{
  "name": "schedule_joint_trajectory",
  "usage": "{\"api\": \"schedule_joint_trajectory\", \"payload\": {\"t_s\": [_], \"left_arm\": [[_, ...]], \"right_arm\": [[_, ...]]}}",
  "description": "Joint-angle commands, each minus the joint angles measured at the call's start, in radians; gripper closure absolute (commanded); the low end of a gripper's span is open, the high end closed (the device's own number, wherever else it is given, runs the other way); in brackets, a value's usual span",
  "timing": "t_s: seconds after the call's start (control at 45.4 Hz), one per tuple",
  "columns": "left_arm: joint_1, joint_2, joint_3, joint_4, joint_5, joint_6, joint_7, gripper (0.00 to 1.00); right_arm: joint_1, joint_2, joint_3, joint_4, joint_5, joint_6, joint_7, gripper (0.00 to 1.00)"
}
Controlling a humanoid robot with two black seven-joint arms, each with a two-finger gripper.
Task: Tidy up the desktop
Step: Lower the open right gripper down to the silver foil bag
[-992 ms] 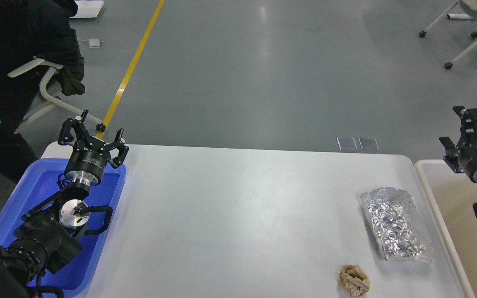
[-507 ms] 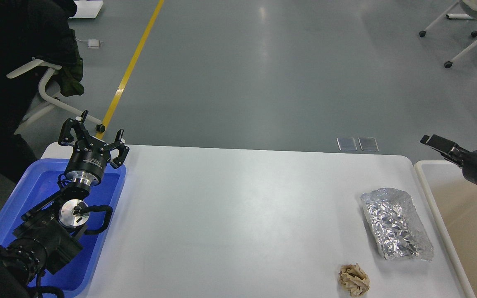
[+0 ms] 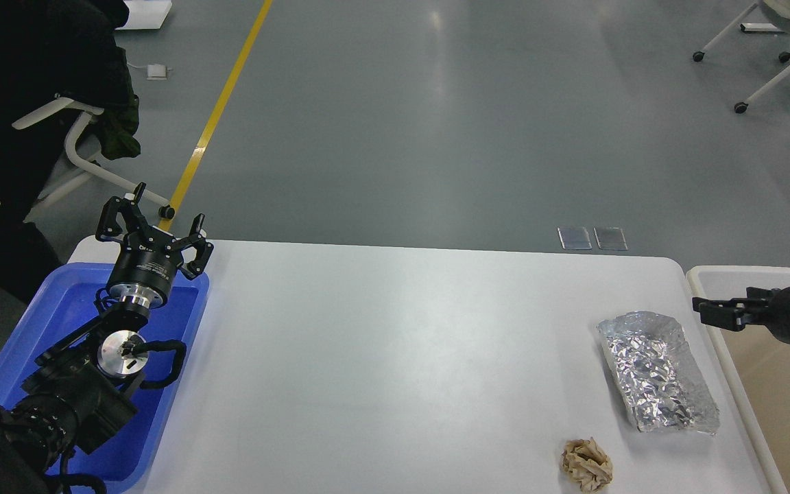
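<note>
- Your table [image 3: 395,357] is the big white top w/ rounded corners, filling most of the lower view from centre to right.
- L claw [image 3: 153,223] sits at the table's far-left corner, above the far end of the blue tray [image 3: 59,312]. Fingers spread wide, pointing up and away, nothing between them.
- L arm runs back from that claw over the tray to the bottom-left corner of the view.
- Blue tray lies along the table's left edge; what you can see of its inside is bare blue, the rest is hidden by the arm.
- R claw [image 3: 710,310] comes in from the right edge, pointing left, at the gap between the table's right edge and the cream bin [image 3: 717,274]. It's dark and seen side-on, so you can't tell if it's wide or narrow. Nothing visibly in it.
- Crumpled foil sheet [image 3: 657,374] lies flat on the table near the right edge, just below-left of the R claw, apart from it.
- Crumpled brown paper ball [image 3: 587,465] sits on the table near the front edge, just below-left of the foil, not touching it.
- Cream bin w/ beige inside stands beside the table's right edge.
- Middle of the table shows plain white.
- Beyond the table: grey floor w/ a yellow line [image 3: 220,113], chair [image 3: 79,147] at the far left.
</note>
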Motion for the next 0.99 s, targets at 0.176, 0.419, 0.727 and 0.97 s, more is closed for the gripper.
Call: {"api": "schedule_joint_trajectory", "payload": {"t_s": [0.176,0.419,0.727,0.97], "left_arm": [[0.0,0.0,-0.001,0.0,0.0,0.0,0.0,0.0],[0.0,0.0,0.001,0.0,0.0,0.0,0.0,0.0],[0.0,0.0,0.001,0.0,0.0,0.0,0.0,0.0],[0.0,0.0,0.001,0.0,0.0,0.0,0.0,0.0]], "right_arm": [[-0.114,0.07,-0.035,-0.055,-0.029,-0.065,0.0,0.02],[-0.157,0.083,-0.009,-0.066,0.004,-0.077,0.0,0.06],[-0.217,0.133,-0.004,-0.133,0.053,-0.11,0.0,0.1],[-0.266,0.182,0.011,-0.193,0.064,-0.128,0.0,0.14]]}}
